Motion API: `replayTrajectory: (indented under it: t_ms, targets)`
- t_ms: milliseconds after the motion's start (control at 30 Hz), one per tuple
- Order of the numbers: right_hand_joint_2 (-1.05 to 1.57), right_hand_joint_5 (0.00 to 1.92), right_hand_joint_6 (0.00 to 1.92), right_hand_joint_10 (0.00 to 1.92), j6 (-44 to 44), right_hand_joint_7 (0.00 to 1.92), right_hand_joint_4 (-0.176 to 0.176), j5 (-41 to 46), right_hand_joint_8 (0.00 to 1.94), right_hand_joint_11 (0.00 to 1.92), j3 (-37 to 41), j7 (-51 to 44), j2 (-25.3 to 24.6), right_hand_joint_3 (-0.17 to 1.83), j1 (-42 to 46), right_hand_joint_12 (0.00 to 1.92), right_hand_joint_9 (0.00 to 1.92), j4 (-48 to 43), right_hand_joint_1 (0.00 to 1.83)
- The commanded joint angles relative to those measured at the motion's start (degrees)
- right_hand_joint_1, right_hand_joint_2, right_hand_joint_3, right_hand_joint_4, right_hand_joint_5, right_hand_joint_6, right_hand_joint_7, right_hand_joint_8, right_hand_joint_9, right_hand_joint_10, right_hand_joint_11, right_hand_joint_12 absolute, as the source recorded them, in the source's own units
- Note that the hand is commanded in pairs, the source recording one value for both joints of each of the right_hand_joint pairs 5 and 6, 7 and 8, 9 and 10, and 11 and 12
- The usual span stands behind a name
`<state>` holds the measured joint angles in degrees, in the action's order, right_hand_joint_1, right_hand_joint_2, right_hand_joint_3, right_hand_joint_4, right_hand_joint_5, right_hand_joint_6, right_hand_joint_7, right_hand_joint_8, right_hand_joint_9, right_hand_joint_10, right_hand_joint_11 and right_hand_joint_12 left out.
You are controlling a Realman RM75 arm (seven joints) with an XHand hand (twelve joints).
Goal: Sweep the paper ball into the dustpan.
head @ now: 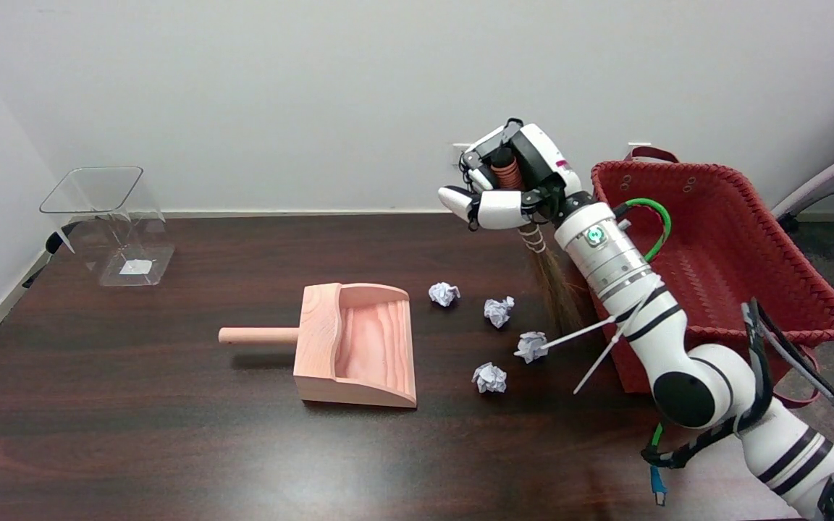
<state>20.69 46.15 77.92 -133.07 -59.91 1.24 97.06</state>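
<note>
Right hand (507, 184) gripped the broom (551, 278) by its handle top; below-left lay paper balls (531, 346), likely featherlight and skittish, before the dustpan (355, 344).

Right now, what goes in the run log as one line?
right hand: holds broom upright | paper balls: four on table, outside dustpan | sweep: not yet done

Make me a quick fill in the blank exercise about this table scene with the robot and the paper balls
1. The right hand grips a small ____ by its handle.
2. ____ paper balls lie on the table.
3. The wooden dustpan has its handle pointing toward the picture's ____.
4. The woven basket is ____ in colour.

Missing words: broom; four; left; red
</note>
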Motion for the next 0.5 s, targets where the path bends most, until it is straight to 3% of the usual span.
replayTrajectory:
  t_ms: [33, 200, 500]
  targets:
    - [1.57, 1.92, 1.92, 1.92, 0.0, 1.92, 0.0, 4.4, 1.92, 1.77, -3.7, -0.5, -1.4, 0.52, 4.6, 1.77, 1.92, -0.4, 1.36]
    - [1.57, 1.92, 1.92, 1.92, 5.8, 1.92, 0.0, 4.4, 1.92, 1.78, -5.8, -0.4, -1.4, 0.51, 4.7, 1.78, 1.92, -3.5, 1.36]
    - [1.57, 1.92, 1.92, 1.92, 6.3, 1.92, 0.0, 3.4, 1.92, 1.77, -4.7, -0.4, -0.7, 0.45, 4.7, 1.77, 1.92, -4.7, 1.36]
